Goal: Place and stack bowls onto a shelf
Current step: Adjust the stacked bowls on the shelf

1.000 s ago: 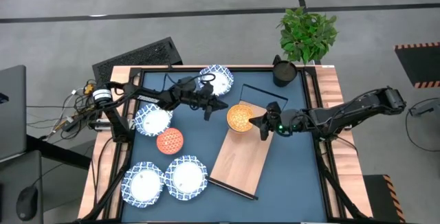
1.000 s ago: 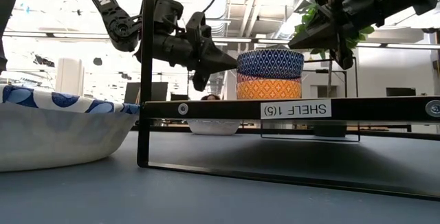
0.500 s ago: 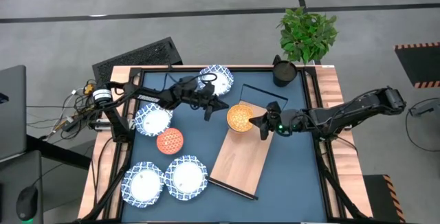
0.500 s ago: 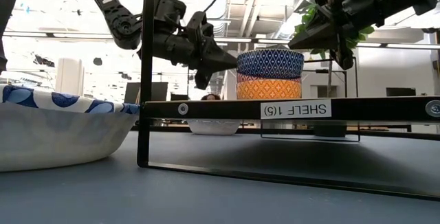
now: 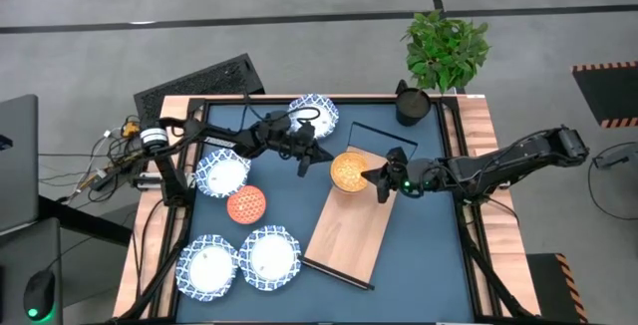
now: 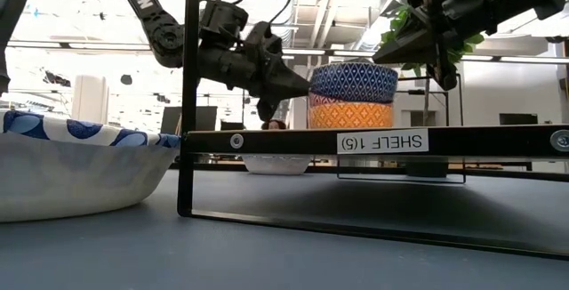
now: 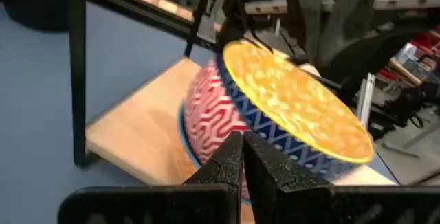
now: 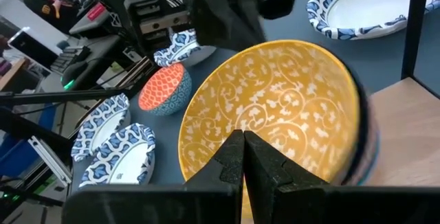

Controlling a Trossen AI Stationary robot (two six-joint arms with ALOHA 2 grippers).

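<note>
L gripper (image 5: 321,154), jaws shut & empty, tip against side of small blue-patterned bowl w/ yellow inside (image 5: 347,170) at frame centre, prob. nudging it square on the red-orange bowl (image 7: 206,124) beneath. Stack sits on upper end of long light-wood shelf board (image 5: 351,231). R gripper (image 5: 371,176), jaws shut, nothing held, braces opposite rim, likely as backstop.

Left arm reaches in from the table's left edge, stretched toward the middle, its wrist angled slightly down; the left gripper (image 5: 321,154) has its fingers pressed together into a point. Right arm comes in from the right edge, forearm nearly level, and the right gripper (image 5: 368,175) is pinched closed too, tip aimed toward the left gripper, the two tips near each other but apart.
</note>
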